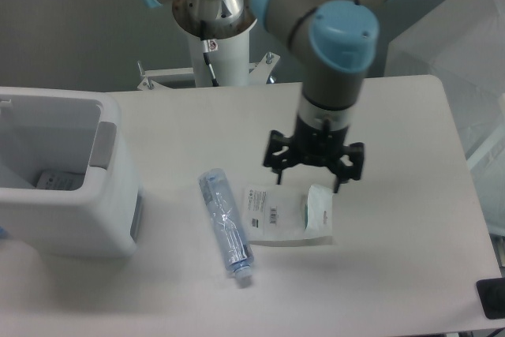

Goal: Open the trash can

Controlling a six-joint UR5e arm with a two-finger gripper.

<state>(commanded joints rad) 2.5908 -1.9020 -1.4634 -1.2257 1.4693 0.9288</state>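
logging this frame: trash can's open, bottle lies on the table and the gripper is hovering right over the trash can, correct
Not quite. The camera view shows the open gripper above the white packet, well away from the trash can. The open can and lying bottle are right.

arm (335,45): bent over from the rear column, wrist pointed straight down | gripper (317,170): jaws spread apart, nothing held between the black fingers (278,171)

light: even, cool, fairly bright overhead | shadows: soft, faint under the bottle (226,225) and beside the trash can (67,175) | glare: mild washout on the white table (394,274) | focus: slightly soft throughout, low resolution
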